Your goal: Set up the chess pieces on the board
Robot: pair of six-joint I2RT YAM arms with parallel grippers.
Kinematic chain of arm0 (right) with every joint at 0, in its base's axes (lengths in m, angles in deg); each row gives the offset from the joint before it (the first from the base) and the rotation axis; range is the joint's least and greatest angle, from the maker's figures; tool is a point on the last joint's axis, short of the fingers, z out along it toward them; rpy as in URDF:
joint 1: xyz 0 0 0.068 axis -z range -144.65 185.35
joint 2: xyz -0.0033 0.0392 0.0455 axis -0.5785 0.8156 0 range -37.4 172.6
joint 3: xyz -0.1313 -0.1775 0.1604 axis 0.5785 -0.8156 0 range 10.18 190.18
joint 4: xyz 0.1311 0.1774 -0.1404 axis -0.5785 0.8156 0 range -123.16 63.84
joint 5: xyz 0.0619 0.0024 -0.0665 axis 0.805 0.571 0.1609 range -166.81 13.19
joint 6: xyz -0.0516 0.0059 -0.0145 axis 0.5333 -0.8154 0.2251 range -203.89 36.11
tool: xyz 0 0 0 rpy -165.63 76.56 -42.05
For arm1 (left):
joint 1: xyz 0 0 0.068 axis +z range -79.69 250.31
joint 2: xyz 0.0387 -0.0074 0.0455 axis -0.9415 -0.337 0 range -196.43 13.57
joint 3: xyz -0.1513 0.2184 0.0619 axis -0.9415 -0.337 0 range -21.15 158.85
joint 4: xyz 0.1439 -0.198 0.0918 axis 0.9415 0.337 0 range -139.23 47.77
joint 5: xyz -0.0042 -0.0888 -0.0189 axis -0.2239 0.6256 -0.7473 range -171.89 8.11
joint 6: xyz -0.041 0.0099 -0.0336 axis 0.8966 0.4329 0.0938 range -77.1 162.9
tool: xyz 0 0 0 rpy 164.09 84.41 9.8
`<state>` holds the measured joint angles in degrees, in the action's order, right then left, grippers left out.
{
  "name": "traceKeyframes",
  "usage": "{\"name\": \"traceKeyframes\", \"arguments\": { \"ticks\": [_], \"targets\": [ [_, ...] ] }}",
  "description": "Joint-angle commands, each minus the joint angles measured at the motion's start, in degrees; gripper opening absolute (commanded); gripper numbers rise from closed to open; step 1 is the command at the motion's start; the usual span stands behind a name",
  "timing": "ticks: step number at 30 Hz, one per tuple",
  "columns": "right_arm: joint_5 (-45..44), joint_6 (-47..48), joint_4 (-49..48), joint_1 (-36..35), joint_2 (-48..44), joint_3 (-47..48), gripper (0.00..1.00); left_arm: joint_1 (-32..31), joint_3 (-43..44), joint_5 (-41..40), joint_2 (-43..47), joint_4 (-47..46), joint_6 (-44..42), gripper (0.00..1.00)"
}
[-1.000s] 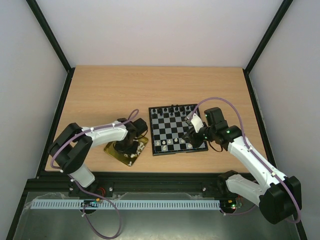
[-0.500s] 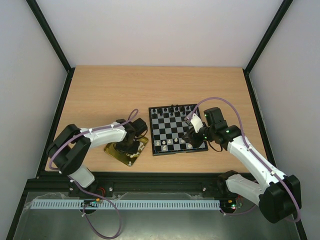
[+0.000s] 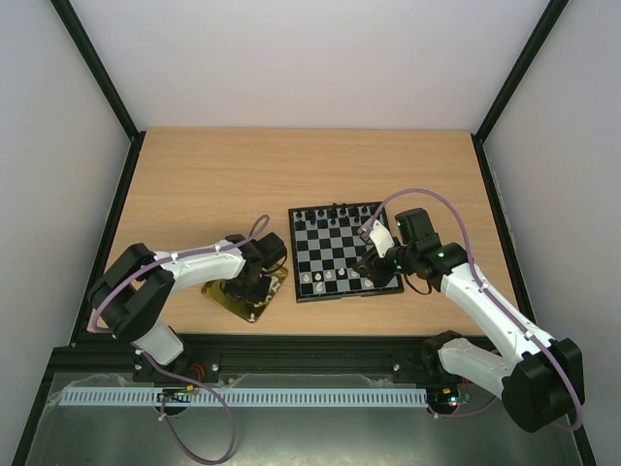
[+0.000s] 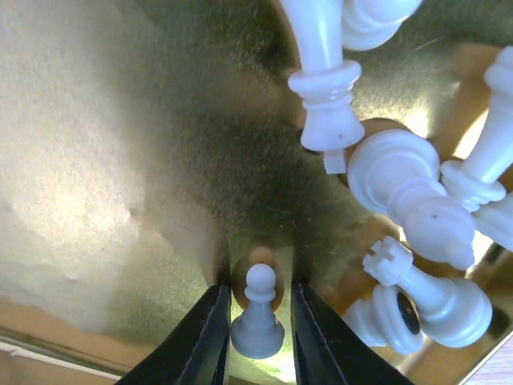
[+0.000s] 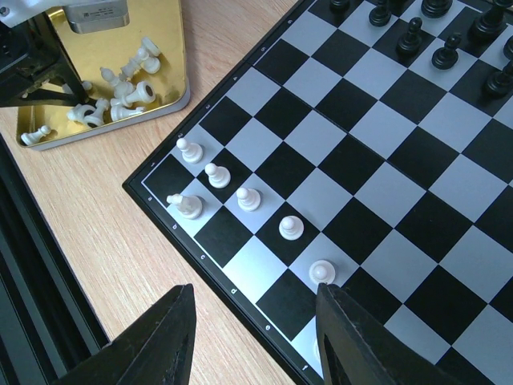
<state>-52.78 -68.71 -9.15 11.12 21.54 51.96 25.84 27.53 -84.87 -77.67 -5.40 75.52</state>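
Observation:
The board (image 3: 342,245) lies right of centre, with several white pawns (image 5: 248,197) in a row near its front-left corner and one more white piece (image 5: 186,205) beside them. Loose white chess pieces (image 4: 401,184) lie heaped in the gold tray (image 3: 221,291). My left gripper (image 4: 258,285) is down in the tray, narrowly open, its fingers flanking one white pawn (image 4: 256,321) lying on its side, with a small gap at the right finger. My right gripper (image 5: 255,293) hovers open over the board's near edge (image 5: 232,293), with nothing in it.
Black chessmen (image 5: 413,36) stand along the board's far rows. The tray (image 5: 152,40) sits just left of the board on the wooden table (image 3: 213,184). A black frame rail (image 3: 291,345) runs along the near edge.
My left gripper's jaws have parted a little around the pawn in the tray, and the left arm has shifted slightly. The right arm has stayed still.

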Motion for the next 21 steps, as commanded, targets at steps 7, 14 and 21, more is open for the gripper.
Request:
{"name": "traceKeyframes", "arguments": {
  "ticks": [7, 14, 21],
  "targets": [
    [1.38, 0.49, 0.34, 0.06, 0.61, -0.73, 0.43, -1.21, -2.22, 1.48, -0.77, 1.26, 0.86, 0.21],
    [1.46, 0.55, 0.43, 0.06, 0.82, -0.73, 0.44, -1.40, -2.36, 1.49, -1.11, 1.40, 0.75, 0.18],
    [1.80, -0.70, 0.53, 0.06, 0.83, 0.40, 0.43, -1.50, -1.68, 0.02, 0.83, 1.77, 1.13, 0.14]
  ]
}}
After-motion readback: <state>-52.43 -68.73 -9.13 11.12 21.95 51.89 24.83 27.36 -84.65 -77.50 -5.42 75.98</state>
